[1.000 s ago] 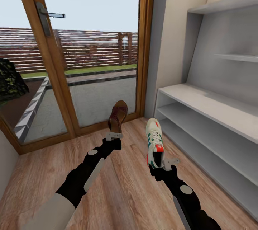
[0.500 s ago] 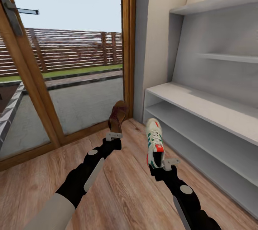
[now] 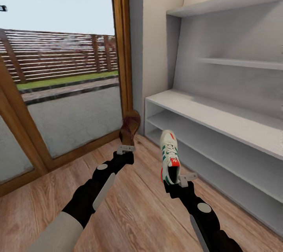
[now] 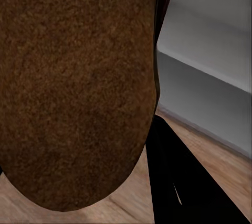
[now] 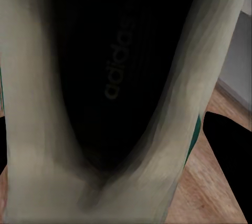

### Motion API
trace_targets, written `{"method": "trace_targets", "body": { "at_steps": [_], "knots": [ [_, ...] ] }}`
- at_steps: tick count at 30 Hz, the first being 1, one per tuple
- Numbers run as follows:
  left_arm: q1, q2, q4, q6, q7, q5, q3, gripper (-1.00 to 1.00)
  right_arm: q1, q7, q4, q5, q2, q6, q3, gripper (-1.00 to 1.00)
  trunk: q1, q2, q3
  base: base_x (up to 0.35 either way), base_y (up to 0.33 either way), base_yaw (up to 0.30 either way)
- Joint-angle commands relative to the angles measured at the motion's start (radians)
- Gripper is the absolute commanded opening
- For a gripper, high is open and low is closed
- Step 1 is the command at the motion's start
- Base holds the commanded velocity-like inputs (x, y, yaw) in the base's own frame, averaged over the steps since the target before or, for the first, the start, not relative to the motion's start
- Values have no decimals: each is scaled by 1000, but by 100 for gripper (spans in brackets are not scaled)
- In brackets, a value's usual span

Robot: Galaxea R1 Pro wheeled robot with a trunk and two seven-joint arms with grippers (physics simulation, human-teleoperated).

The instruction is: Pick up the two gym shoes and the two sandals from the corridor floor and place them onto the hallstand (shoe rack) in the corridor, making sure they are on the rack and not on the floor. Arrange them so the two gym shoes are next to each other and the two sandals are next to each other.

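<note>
Corridor: hallstand (image 3: pixel 220 116) at 2 o'clock.
Left gripper (image 3: pixel 125 149): clamps 1 sandal (image 3: pixel 129 127).
Right gripper (image 3: pixel 181 180): clamps 1 gym shoe (image 3: pixel 169 153) (heel-held; may slip).

The head camera has swung to the right, so the whole scene has slid left across the head view. The hallstand (image 3: pixel 220 118) now takes up more of the frame, with its near-left end further left than before. The glass door (image 3: pixel 67 87) has slipped toward the left edge, and its handle (image 3: pixel 3 8) is almost out of frame. More of the floating wall shelf (image 3: pixel 232 2) has come into sight.
</note>
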Motion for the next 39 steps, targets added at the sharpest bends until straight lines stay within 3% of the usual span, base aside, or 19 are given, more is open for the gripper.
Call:
{"method": "trace_targets", "body": {
  "at_steps": [1,8,22,39],
  "knots": [
    [0,0,-2,5,1,5,0,-100,-1,-1,-1,0,0,6,0,-100,0,0,-1,201,255,-270],
    [0,0,-2,5,1,5,0,-100,0,-1,-1,0,0,6,0,-100,0,0,-1,191,250,-270],
    [0,0,-2,5,1,5,0,-100,-1,-1,-1,1,0,6,1,-100,0,0,-1,14,29,-270],
    [0,-1,-2,5,1,4,-1,-100,0,-1,-1,1,0,6,0,-100,0,0,-1,0,302,-270]
  ]
}}
